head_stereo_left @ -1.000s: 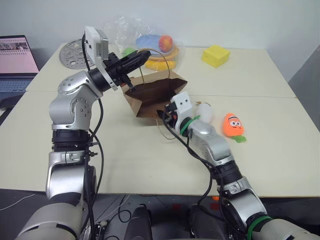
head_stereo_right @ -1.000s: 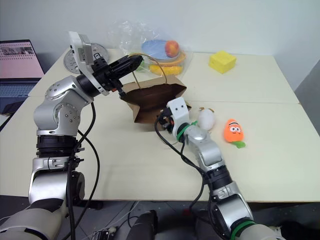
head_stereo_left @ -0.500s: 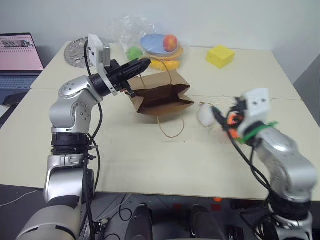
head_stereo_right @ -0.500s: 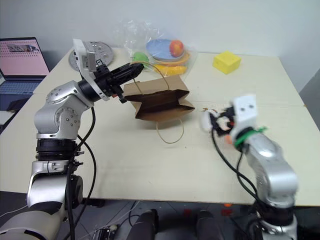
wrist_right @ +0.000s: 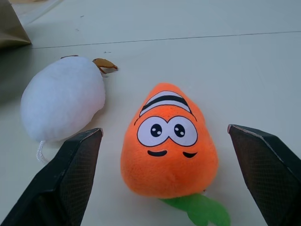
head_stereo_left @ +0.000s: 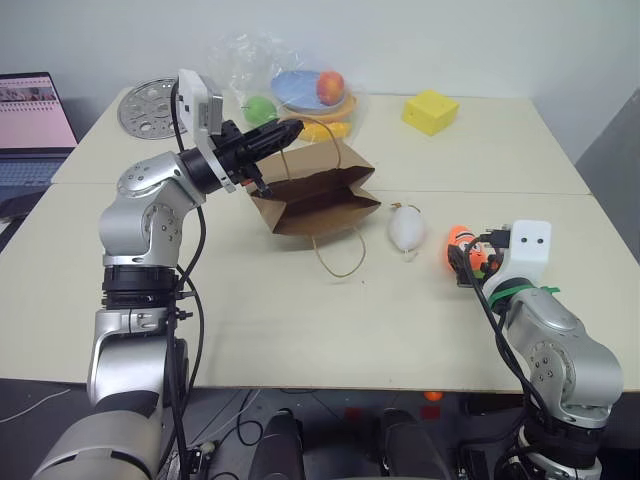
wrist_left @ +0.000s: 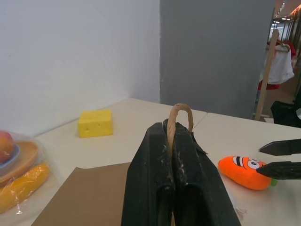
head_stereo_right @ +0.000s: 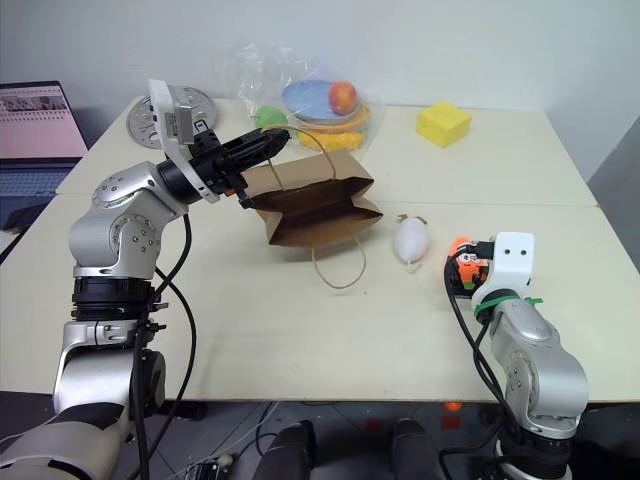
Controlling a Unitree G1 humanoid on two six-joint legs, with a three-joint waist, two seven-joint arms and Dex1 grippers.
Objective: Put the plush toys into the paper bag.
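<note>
Brown kraft paper bag (head_stereo_left: 318, 196) is seen lying on its side at centre of the pale tabletop (head_stereo_left: 250, 300), mouth facing the lower edge of the frame; one twisted-paper loop handle (head_stereo_left: 340, 255) is spread on the table below it. The other handle (wrist_left: 179, 114) is pinched between the clenched black fingers of the left gripper (head_stereo_left: 285, 130), upper-left of centre, just above the bag's top edge. White egg-shaped plush toy (head_stereo_left: 406, 229) is placed right of the bag, apart from it; orange plush toy w/ face & green leaves (wrist_right: 168, 146) lies further right, near the white one. Right gripper (wrist_right: 171, 181) is held low at lower right w/ fingers spread wide, released, either side of the orange toy, not touching it. At frame top: yellow block (head_stereo_left: 431, 111), clear plastic bag of toy fruit (head_stereo_left: 300, 85), grey round disc (head_stereo_left: 148, 106); laptop (head_stereo_left: 35, 120) at far left.
</note>
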